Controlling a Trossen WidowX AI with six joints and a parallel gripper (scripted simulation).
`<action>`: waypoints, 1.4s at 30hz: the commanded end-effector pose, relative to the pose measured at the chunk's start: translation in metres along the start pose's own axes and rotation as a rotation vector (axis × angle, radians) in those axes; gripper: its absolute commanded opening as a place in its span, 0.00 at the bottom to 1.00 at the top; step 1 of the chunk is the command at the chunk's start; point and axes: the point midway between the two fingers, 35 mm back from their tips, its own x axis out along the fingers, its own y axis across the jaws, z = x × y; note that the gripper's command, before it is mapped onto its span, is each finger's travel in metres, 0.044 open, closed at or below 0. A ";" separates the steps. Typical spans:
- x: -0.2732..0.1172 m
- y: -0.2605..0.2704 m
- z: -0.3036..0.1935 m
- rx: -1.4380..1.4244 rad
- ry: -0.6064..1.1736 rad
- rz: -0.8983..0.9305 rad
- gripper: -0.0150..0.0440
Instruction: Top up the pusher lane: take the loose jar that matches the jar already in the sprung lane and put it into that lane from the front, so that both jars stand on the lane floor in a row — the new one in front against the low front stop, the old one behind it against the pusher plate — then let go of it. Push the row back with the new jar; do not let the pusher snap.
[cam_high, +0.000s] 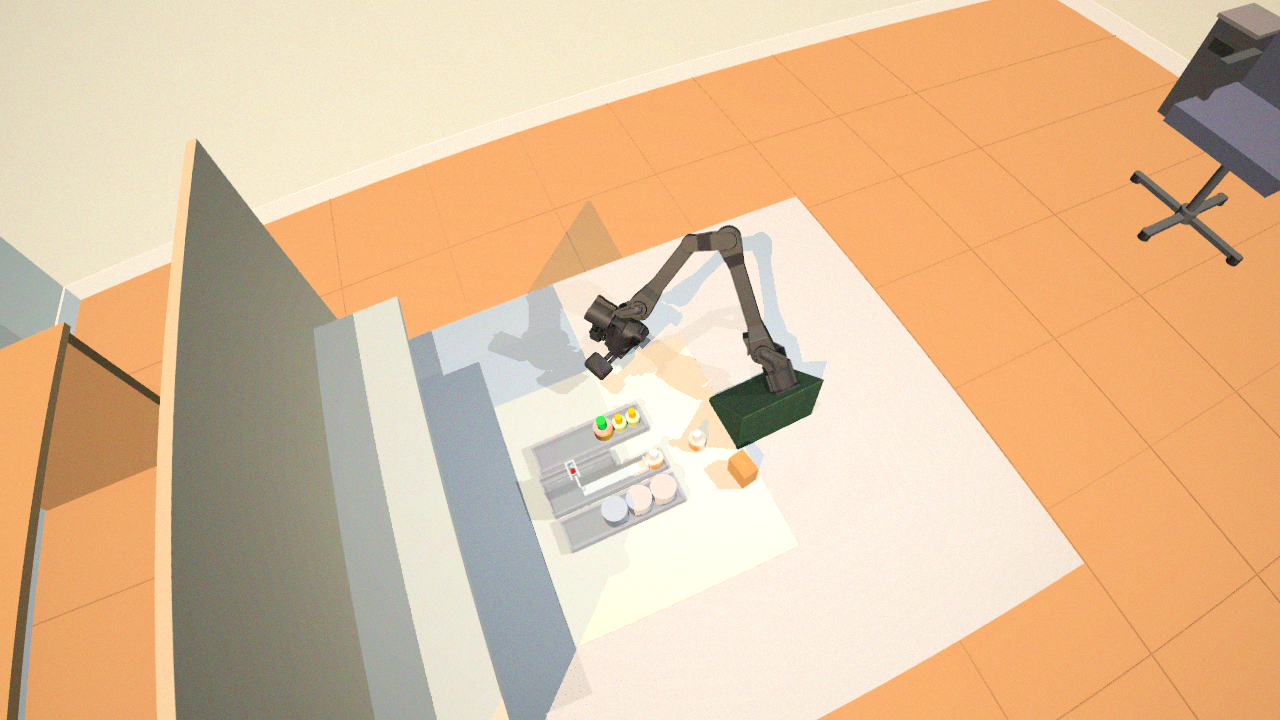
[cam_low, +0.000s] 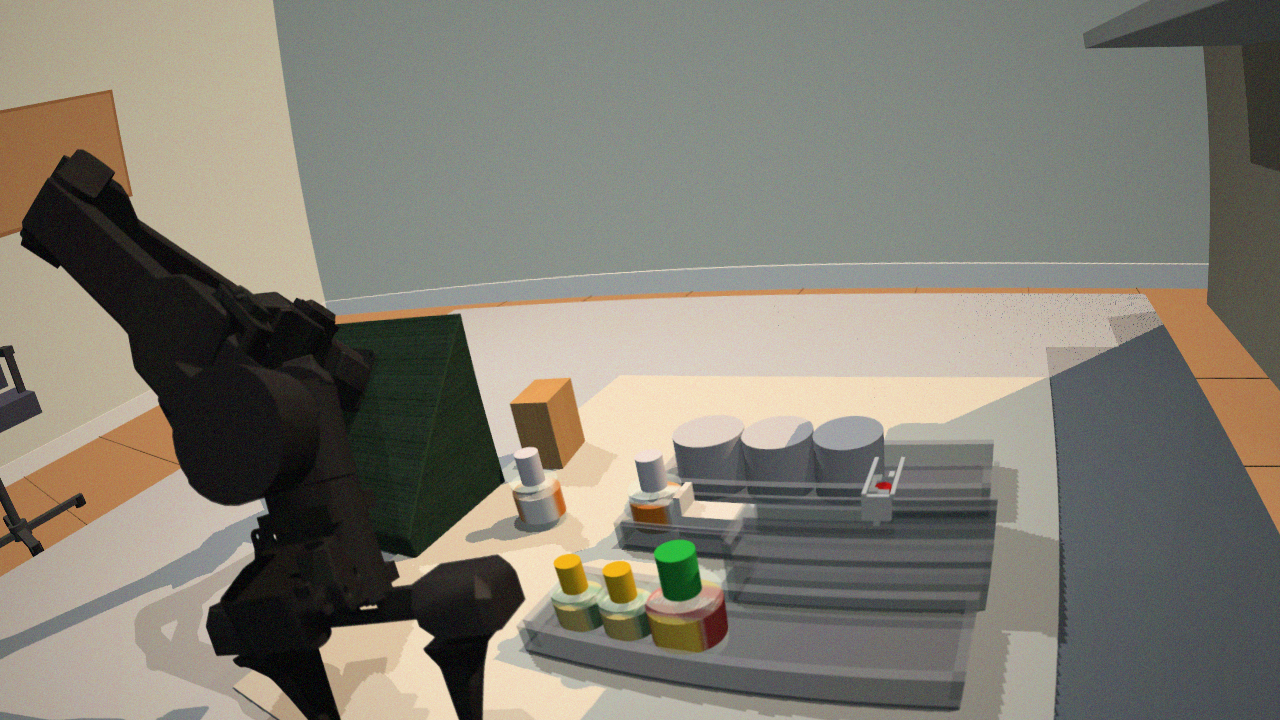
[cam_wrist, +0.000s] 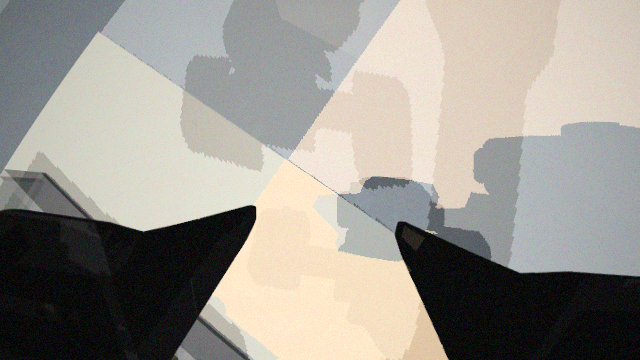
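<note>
My gripper (cam_wrist: 326, 220) is open and empty; in the wrist view bare mat and shadows show between the fingers. It hangs above the mat, beyond the lane of yellow-capped jars, well away from the loose jar. The loose jar (cam_high: 697, 439) (cam_low: 537, 503), white-capped with an orange and white body, stands upright in front of the lanes. A like jar (cam_high: 654, 459) (cam_low: 650, 512) stands at the front of the sprung middle lane (cam_high: 562, 503). The white pusher plate (cam_low: 683, 501) is right behind it. The fingertips are cut off in the exterior view.
One side lane (cam_high: 559, 452) (cam_low: 805, 680) holds two yellow-capped jars and a green-capped jar (cam_high: 603, 428) (cam_low: 687, 617). The other holds three pale cylinders. An orange block (cam_high: 742, 468) (cam_low: 547, 422) stands near the loose jar, beside the dark green arm base (cam_high: 776, 413) (cam_low: 411, 429).
</note>
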 end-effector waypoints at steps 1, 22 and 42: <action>-0.023 0.043 -0.037 -0.109 0.080 0.102 1.00; -0.174 0.061 -0.263 -1.081 0.373 0.125 1.00; -0.121 0.054 -0.280 -1.081 0.371 0.124 1.00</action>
